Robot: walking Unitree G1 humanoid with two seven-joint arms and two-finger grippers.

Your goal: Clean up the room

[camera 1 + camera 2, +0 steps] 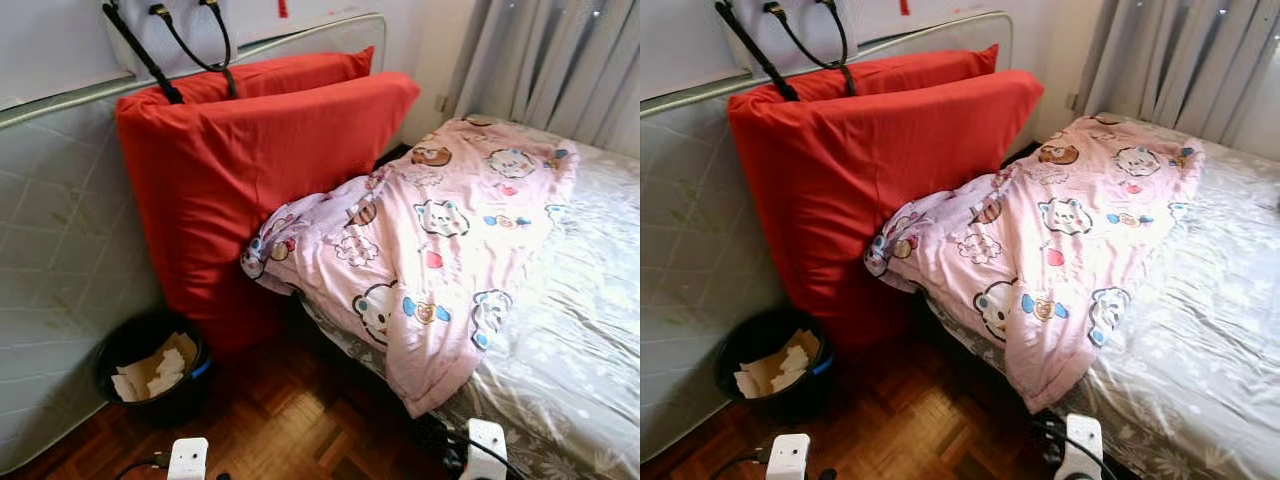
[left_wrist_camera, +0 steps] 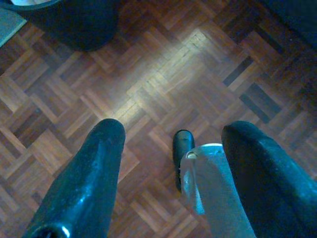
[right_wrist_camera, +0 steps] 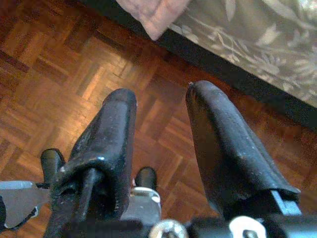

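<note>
A grey floral-sheeted bed fills the frame's right, a pink cartoon-print quilt across it. Red cushions lean upper left; a black round bin of paper scraps sits lower left. Left gripper and right gripper hang over parquet, fingers apart, holding nothing.

Both arms hang low. The left gripper points down, its two long black fingers spread wide apart. The right gripper likewise points down, fingers parted, holding nothing.
</note>
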